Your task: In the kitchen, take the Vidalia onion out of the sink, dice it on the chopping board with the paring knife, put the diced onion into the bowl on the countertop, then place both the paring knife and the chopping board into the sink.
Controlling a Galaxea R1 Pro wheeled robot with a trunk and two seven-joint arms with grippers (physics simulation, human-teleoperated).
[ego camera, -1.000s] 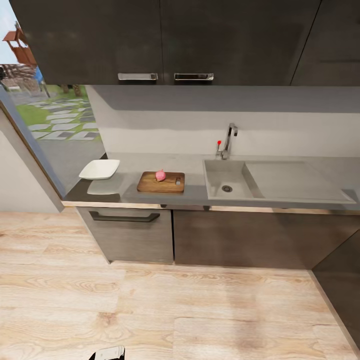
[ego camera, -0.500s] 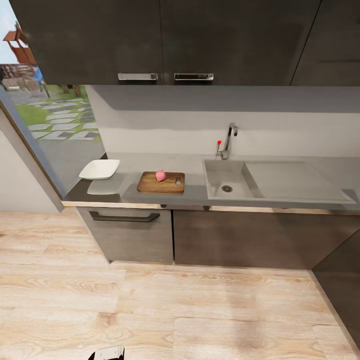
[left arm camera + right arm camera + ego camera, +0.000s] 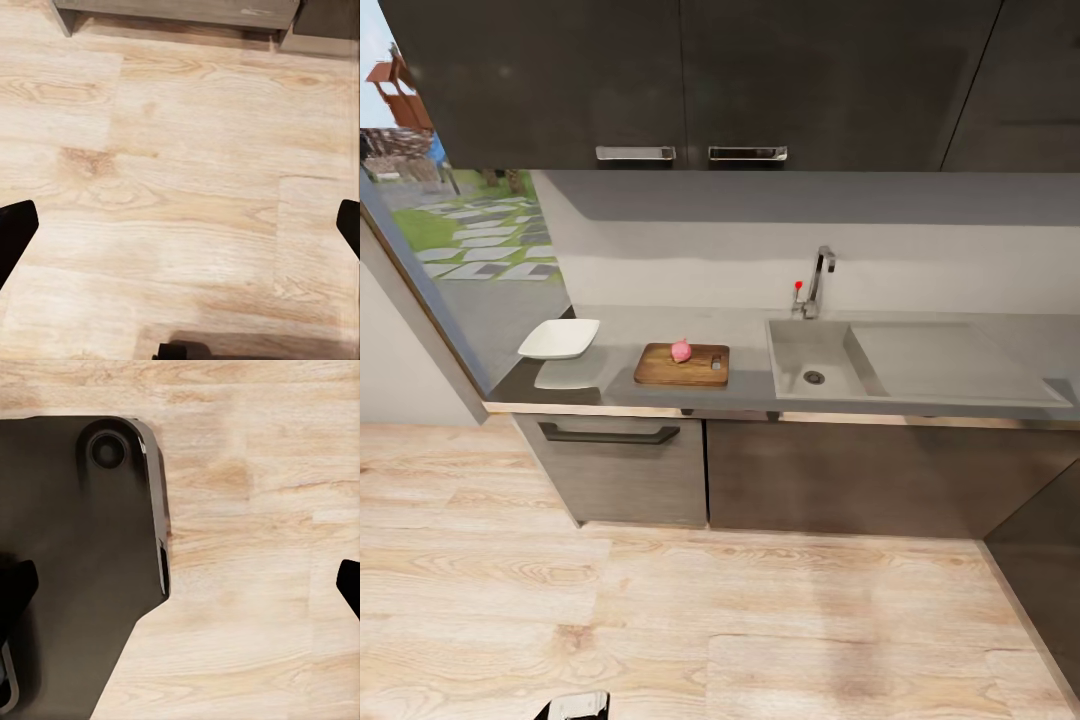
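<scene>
The pinkish Vidalia onion [image 3: 681, 350] sits whole on the brown chopping board [image 3: 658, 371], which lies on the grey countertop [image 3: 740, 327] left of the sink [image 3: 792, 347]. The small grey patch at the board's right end is its handle hole, with the counter showing through. The white square bowl [image 3: 559, 338] stands at the counter's left end. The sink basin holds nothing but its drain. My left gripper [image 3: 180, 225] hangs open over the wooden floor, far from the counter. My right gripper [image 3: 180, 585] is open above the floor and my dark base [image 3: 75, 570].
A chrome tap [image 3: 819, 278] with a red knob stands behind the sink, with a flat drainboard [image 3: 950, 360] to its right. Dark wall cabinets [image 3: 690, 80] hang above the counter. Below are a black-handled drawer [image 3: 608, 434], and a wide stretch of wooden floor [image 3: 720, 620].
</scene>
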